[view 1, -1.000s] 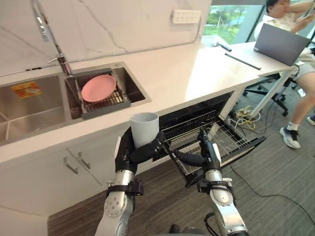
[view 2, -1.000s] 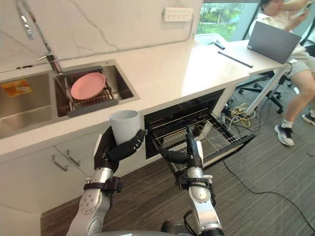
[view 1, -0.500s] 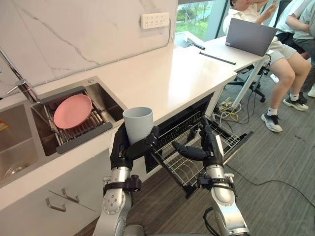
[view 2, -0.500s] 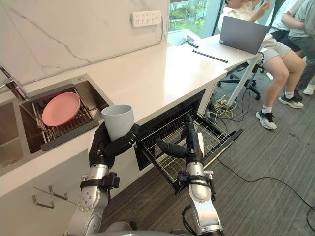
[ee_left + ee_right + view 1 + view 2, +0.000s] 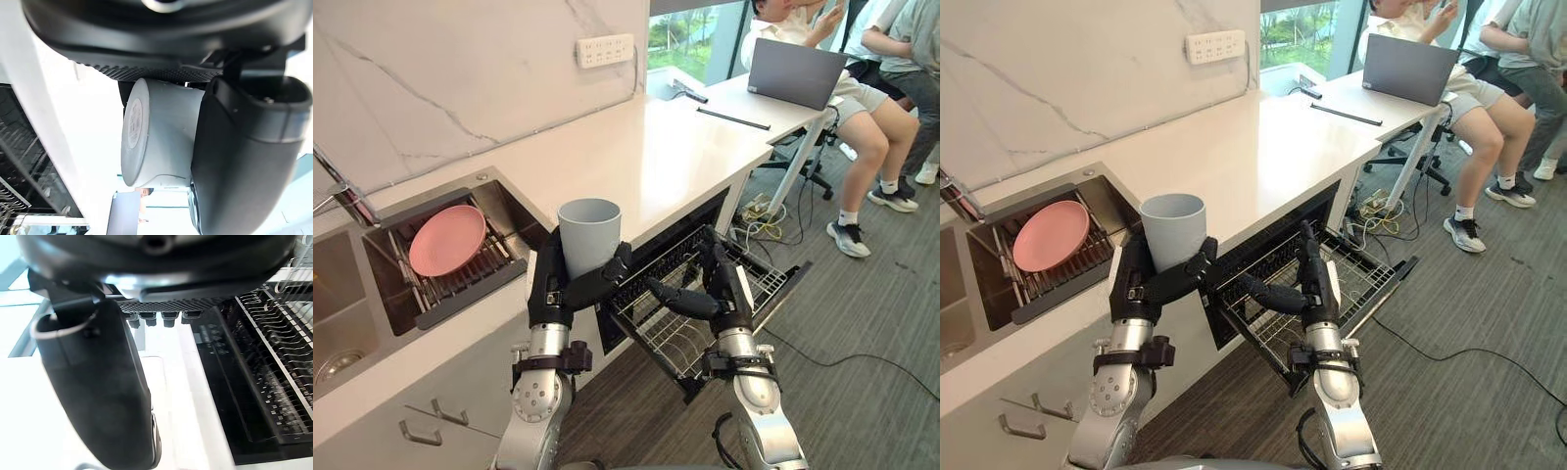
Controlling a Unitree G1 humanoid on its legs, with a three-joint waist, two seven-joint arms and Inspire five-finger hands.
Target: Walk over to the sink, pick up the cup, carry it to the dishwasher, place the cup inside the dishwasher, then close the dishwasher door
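A pale grey cup point(image 5: 588, 233) stands upright in my left hand point(image 5: 554, 290), whose fingers and thumb curl round its lower half; the left wrist view shows the cup point(image 5: 161, 137) gripped the same way. It hangs in front of the counter edge, just left of the dishwasher point(image 5: 700, 230). The dishwasher door point(image 5: 773, 294) is down and its wire rack point(image 5: 680, 328) is pulled out. My right hand point(image 5: 710, 294) hovers over the rack, fingers straight and empty. The sink point(image 5: 372, 294) lies to the left.
A pink plate point(image 5: 446, 239) rests on a drying rack in the sink's right basin. A white counter point(image 5: 646, 157) runs to a desk with a laptop point(image 5: 797, 71), where people point(image 5: 881, 88) sit on chairs. Cables point(image 5: 822, 357) trail over the grey floor.
The camera has shifted a little, so the sink sits slightly further left and the dishwasher is nearer. The cup stays in my left hand; the right hand keeps its pose over the rack.
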